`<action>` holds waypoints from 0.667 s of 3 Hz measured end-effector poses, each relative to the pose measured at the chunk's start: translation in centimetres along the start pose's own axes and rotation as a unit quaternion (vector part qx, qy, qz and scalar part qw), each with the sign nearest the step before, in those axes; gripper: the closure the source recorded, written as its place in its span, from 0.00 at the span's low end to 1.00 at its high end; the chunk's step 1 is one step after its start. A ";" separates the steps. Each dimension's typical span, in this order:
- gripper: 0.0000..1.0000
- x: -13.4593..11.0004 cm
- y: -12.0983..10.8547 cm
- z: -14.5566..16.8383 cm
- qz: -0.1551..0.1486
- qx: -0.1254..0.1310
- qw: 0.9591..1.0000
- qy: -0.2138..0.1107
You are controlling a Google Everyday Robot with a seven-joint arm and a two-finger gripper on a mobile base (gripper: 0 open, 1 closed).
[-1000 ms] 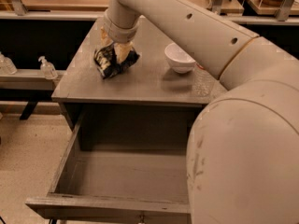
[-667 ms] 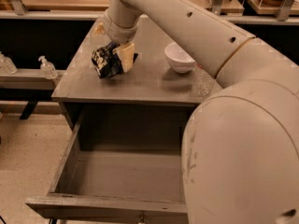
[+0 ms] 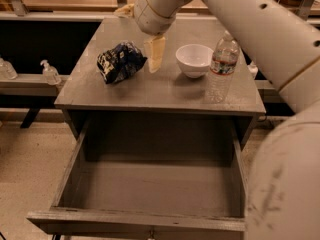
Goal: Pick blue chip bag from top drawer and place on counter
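The blue chip bag (image 3: 120,62) lies crumpled on the left half of the grey counter (image 3: 165,92), with nothing holding it. My gripper (image 3: 144,43) hangs just above and to the right of the bag. It is open, and one pale finger (image 3: 155,53) points down beside the bag without touching it. The top drawer (image 3: 135,221) is pulled fully out below the counter, and its inside shows nothing in it. My arm comes in from the upper right and fills the right edge of the view.
A white bowl (image 3: 194,59) and a clear water bottle (image 3: 220,69) stand on the right half of the counter. Small pump bottles (image 3: 50,73) sit on a low shelf at the left. A tan wooden bench (image 3: 75,1) runs behind the counter.
The gripper has let go of the blue chip bag, which now rests on the counter. The gripper has opened and lifted up and to the right of the bag.
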State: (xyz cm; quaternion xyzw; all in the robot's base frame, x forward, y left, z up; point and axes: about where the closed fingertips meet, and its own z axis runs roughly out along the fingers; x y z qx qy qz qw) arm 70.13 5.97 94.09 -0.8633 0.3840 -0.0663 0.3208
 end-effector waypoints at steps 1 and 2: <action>0.00 -0.4 2.6 -3.2 0.033 -0.001 0.999 -0.012; 0.00 -0.4 2.6 -3.2 0.033 -0.001 0.999 -0.012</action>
